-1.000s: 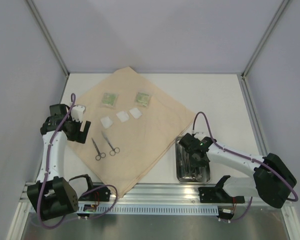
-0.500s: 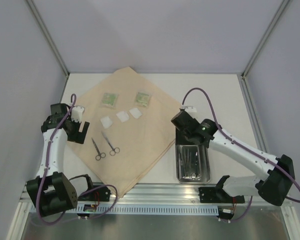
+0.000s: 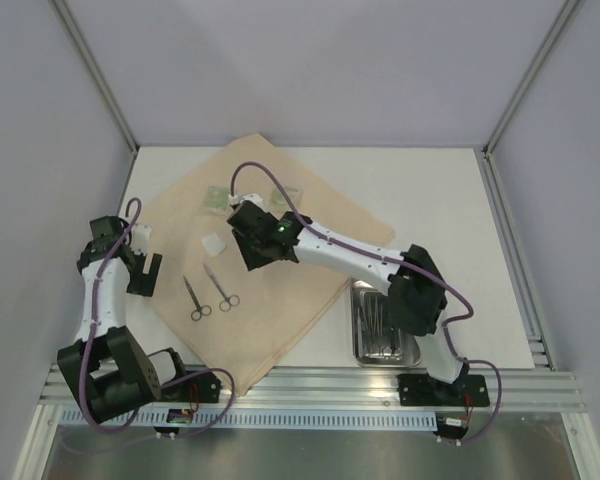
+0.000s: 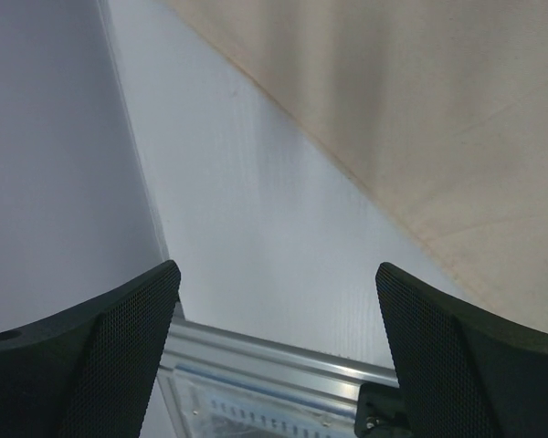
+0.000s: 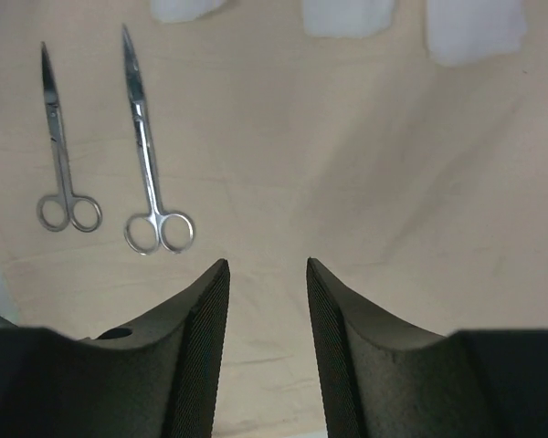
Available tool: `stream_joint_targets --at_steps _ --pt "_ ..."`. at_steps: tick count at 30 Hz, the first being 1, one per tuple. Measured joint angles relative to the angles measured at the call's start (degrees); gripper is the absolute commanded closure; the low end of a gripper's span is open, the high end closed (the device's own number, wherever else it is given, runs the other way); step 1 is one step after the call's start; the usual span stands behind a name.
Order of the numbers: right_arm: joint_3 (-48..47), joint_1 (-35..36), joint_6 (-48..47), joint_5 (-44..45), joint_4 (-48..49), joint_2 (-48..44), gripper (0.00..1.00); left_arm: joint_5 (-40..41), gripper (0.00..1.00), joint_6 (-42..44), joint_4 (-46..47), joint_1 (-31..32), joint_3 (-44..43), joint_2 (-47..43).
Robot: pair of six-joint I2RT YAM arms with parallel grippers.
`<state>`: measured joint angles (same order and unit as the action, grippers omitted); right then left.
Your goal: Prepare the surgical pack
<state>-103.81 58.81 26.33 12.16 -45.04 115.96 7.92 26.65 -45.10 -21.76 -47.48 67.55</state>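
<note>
A: While the right gripper (image 5: 268,266) hangs over the tan cloth (image 5: 365,182), how do its jaws stand?

B: Partly apart, with a narrow gap and nothing between them.

A: What lies around it?

B: Two pairs of scissors lie ahead of the fingers and to their left. The shorter pair (image 5: 62,155) is farther out and the longer pair (image 5: 151,164) is nearer. Both lie flat on the cloth, tips pointing away. Further ahead are three white pads (image 5: 347,14) in a row.

A: And the steel tray (image 3: 358,335)?

B: Well behind that gripper, just off the cloth's edge, beside the arm's elbow. Thin instruments lie in it; I cannot tell which.

A: The left gripper (image 4: 276,266)?

B: Spread wide, holding nothing, over bare table (image 4: 256,228). The cloth's edge runs ahead and to its right.
</note>
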Motion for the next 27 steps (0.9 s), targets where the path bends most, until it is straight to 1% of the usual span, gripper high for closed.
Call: stream_joint_targets --at_steps 2,5,9,13,14,15,16,19,25,27 --pt "-6.3 1.1 -1.4 -1.0 0.3 5.5 0.62 0.1 0.02 0.4 0.9 -1.4 0.1 0.0" --pt "-13.0 2.7 -2.6 -2.0 0.8 11.2 0.64 0.0 0.02 0.7 1.7 -1.9 0.7 0.0" --pt "-18.3 4.5 -3.5 -2.5 1.2 16.5 0.67 -0.1 0.02 0.7 2.2 -2.0 1.6 0.0" --pt "-20.1 5.7 -4.0 -2.6 1.7 19.9 0.67 -0.5 0.04 0.7 2.4 -2.0 1.7 0.0" --pt "-20.3 6.0 -4.0 -2.5 1.6 20.7 0.67 -1.0 0.06 0.7 2.3 -2.0 1.7 0.0" --pt "-20.4 6.1 -4.0 -2.5 1.7 21.3 0.67 -1.6 0.1 0.7 2.2 -2.0 1.7 0.0" --pt "-20.6 6.3 -4.0 -2.4 1.7 22.0 0.67 -2.4 0.11 0.8 1.9 -2.0 1.7 0.0" --pt "-20.8 6.4 -4.0 -2.3 1.8 23.8 0.67 -6.2 0.18 1.0 0.3 -2.0 1.6 -0.6" --pt "-20.9 6.4 -4.2 -2.7 2.9 26.1 0.67 -15.8 0.2 1.6 -2.9 -2.2 0.4 -2.8" --pt "-21.1 6.6 -4.2 -2.8 3.3 26.4 0.67 -19.4 0.2 2.0 -3.6 -3.2 -0.2 -2.8"
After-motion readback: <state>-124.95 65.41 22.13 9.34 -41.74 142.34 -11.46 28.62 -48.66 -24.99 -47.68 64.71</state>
